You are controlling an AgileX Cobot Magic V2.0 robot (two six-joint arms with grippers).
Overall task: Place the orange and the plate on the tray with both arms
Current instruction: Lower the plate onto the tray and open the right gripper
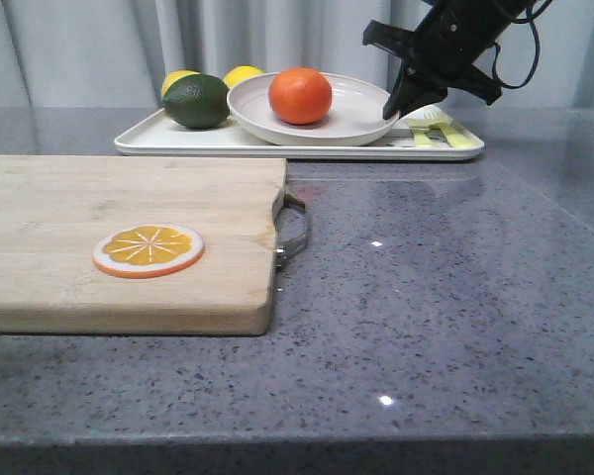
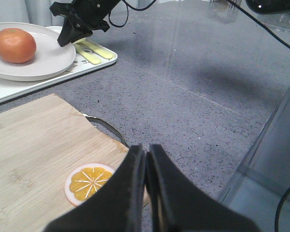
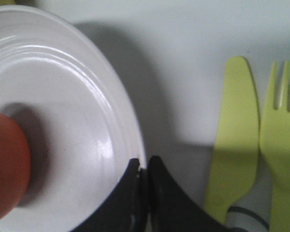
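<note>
Right gripper (image 1: 394,111) pinching plate (image 1: 361,124) rim, orange (image 1: 300,96) inside, on tray (image 1: 178,142). Left gripper (image 2: 146,159) pressed together. Stiff, slippery, probably breakable; best gripped at rim.

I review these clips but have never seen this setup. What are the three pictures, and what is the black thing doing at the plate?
It is a two-armed robot. One picture looks forward over the table; the others come from cameras on each wrist. The right gripper is pinching the rim of the plate, which sits on the tray with the orange on it. The left gripper is shut on nothing above the cutting board, near an orange slice. An avocado and lemons also sit on the tray.
</note>
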